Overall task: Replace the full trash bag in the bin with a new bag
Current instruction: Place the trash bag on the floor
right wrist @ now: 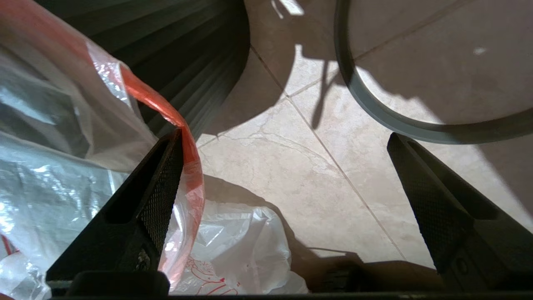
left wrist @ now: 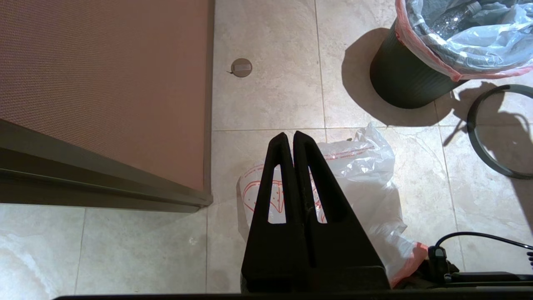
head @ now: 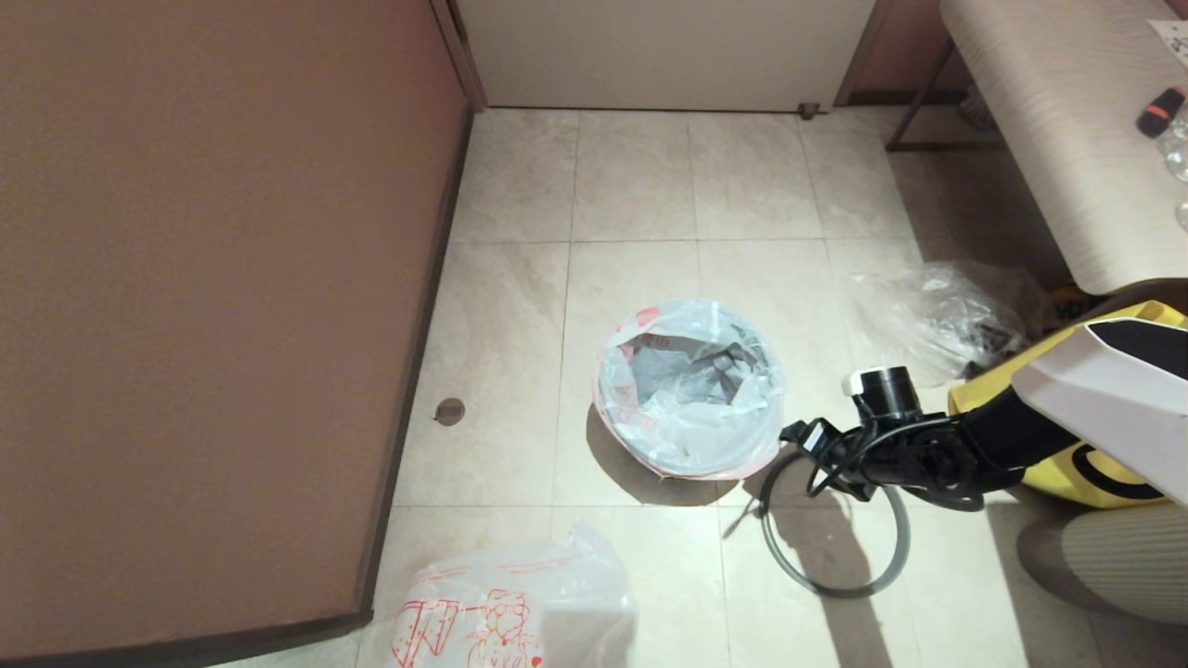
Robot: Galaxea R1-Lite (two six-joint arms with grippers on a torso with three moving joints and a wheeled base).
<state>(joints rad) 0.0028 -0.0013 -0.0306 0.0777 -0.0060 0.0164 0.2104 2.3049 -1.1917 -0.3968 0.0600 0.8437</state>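
The black bin (left wrist: 404, 79) stands mid-floor, lined with the full trash bag (head: 687, 390), whose orange-red edge is folded over the rim. The grey hoop (head: 896, 547) lies flat on the tiles to the bin's right. My right gripper (head: 798, 441) hangs open between bin and hoop. In the right wrist view one finger (right wrist: 162, 183) touches the bag's orange-red edge (right wrist: 183, 137); the other finger stands near the hoop (right wrist: 362, 100). The new bag (head: 520, 603), with red drawings, lies crumpled near the front. My left gripper (left wrist: 289, 135) is shut and empty above it.
A brown panel wall (head: 213, 306) runs along the left, with a round floor fitting (head: 450, 411) beside it. A clear crinkled plastic bag (head: 937, 315) and a yellow tote (head: 1077, 464) lie at the right under a light bench (head: 1049, 121).
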